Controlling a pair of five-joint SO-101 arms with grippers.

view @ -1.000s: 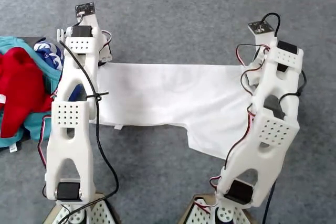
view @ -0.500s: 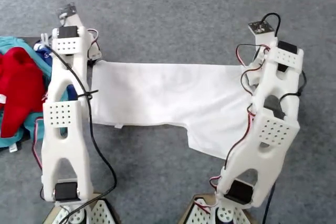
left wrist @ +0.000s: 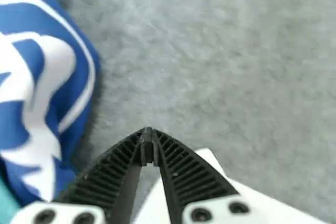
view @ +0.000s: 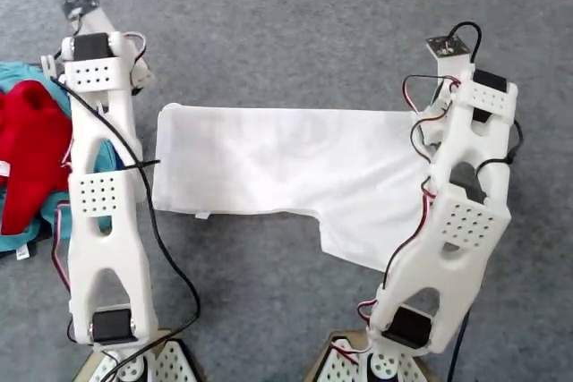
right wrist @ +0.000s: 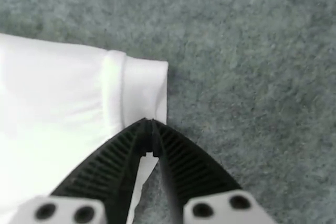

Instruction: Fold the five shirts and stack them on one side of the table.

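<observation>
A white shirt (view: 286,163) lies spread flat across the middle of the grey table, one sleeve toward the front right. My left arm (view: 89,69) stands past the shirt's far left corner. Its gripper (left wrist: 148,148) is shut over bare table, holding nothing, between a blue-and-white shirt (left wrist: 37,103) and the white shirt's corner (left wrist: 215,161). My right arm (view: 470,105) is at the shirt's right end. The right gripper (right wrist: 149,140) is shut, with its tips at the folded hem (right wrist: 136,82). I cannot tell whether any cloth is pinched.
A heap of shirts sits at the table's left edge: a red one (view: 31,149) on top of a teal one (view: 54,212). Bare grey table (view: 295,42) stretches behind the white shirt, with more in front of it between the arm bases.
My left arm has swung away from the white shirt's left edge, going left and toward the back. The shirt's left edge now lies uncovered. The right arm has kept still.
</observation>
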